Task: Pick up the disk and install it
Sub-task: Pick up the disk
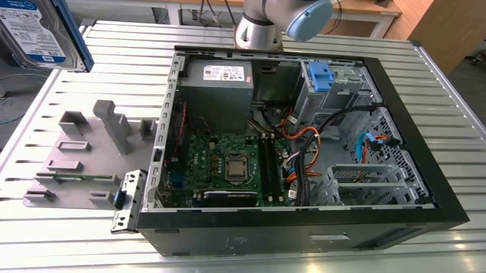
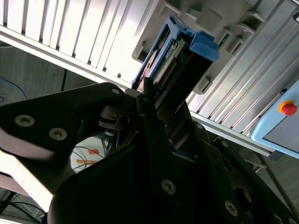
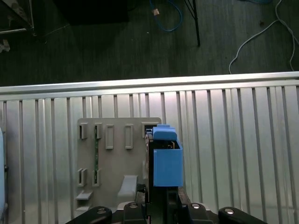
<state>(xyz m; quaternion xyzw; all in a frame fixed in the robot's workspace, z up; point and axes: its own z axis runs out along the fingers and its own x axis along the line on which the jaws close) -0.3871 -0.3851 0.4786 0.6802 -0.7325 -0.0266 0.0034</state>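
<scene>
My claw [image 2: 163,112] pinches the disk [image 1: 36,33] by its edges, black fingers pressed to either side of the bright blue plastic rails. The disk hangs high at the exterior view's left, flat silver face and white-and-blue label tilted, lifted off the ribbed aluminium bench [image 1: 448,96]. In the first wrist view the matte grey slotted fixture [image 3: 112,158] lies below it. The open black case [image 1: 429,170] sits just beside that fixture, with a tall grey drive cage [image 1: 338,91] at its far wall.
</scene>
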